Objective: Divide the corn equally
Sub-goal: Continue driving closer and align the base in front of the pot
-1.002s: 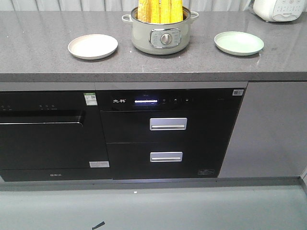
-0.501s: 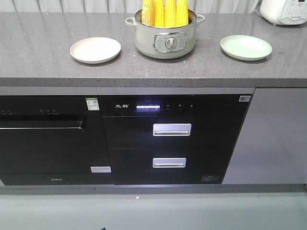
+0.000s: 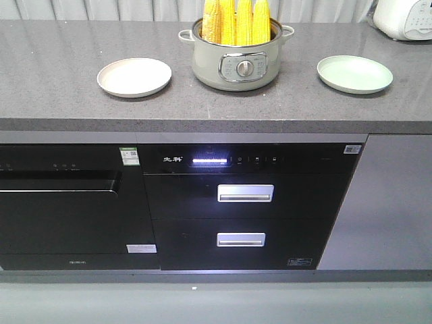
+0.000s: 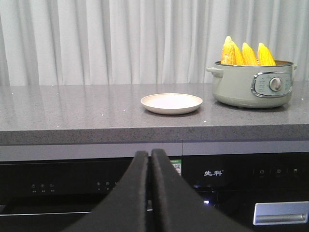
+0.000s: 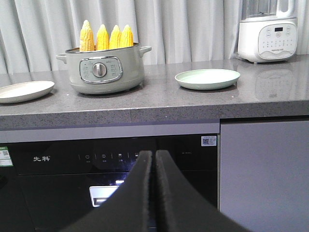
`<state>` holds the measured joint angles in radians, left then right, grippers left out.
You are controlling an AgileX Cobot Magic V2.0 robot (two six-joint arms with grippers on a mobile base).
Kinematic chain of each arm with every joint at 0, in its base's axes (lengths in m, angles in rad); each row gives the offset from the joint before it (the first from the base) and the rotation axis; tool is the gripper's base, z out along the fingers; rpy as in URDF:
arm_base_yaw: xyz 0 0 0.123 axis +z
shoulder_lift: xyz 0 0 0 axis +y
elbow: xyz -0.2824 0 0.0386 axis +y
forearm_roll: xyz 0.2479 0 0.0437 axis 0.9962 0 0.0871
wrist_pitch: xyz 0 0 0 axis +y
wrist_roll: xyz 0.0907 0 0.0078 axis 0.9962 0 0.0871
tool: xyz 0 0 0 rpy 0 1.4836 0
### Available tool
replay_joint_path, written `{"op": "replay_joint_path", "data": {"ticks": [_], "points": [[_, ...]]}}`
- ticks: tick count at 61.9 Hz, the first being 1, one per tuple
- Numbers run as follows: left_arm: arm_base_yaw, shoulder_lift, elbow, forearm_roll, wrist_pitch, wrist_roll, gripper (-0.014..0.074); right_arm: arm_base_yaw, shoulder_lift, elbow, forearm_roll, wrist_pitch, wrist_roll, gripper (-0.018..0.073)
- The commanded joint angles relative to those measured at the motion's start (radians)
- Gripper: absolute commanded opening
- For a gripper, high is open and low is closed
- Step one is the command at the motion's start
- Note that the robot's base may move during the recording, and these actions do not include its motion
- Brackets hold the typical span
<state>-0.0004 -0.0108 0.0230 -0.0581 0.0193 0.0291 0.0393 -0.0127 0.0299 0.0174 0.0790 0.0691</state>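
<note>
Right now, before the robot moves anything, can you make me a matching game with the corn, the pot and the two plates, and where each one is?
Things:
1. corn
2. pot
3. cream plate
4. green plate

Places:
A. left of the pot, nothing on it
B. standing up inside the pot
C. right of the pot, nothing on it
D. between the two plates

Pairs: 1-B, 2-D, 3-A, 4-C
</note>
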Motion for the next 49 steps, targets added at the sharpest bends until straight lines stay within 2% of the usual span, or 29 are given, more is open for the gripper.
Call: {"op": "replay_joint_path", "data": {"ticks": [1,49], "points": [[-0.005,-0.015,0.013,-0.002,-0.070,-0.007,-0.0007,-0.005,-0.003,0.010,-0.008,-0.079,-0.006,-0.0002],[-0.005,-0.015,0.013,-0.002,-0.070,-0.007,-0.0007,-0.005,-0.003,0.010,-0.008,-0.079,-0.006,-0.0002]]}}
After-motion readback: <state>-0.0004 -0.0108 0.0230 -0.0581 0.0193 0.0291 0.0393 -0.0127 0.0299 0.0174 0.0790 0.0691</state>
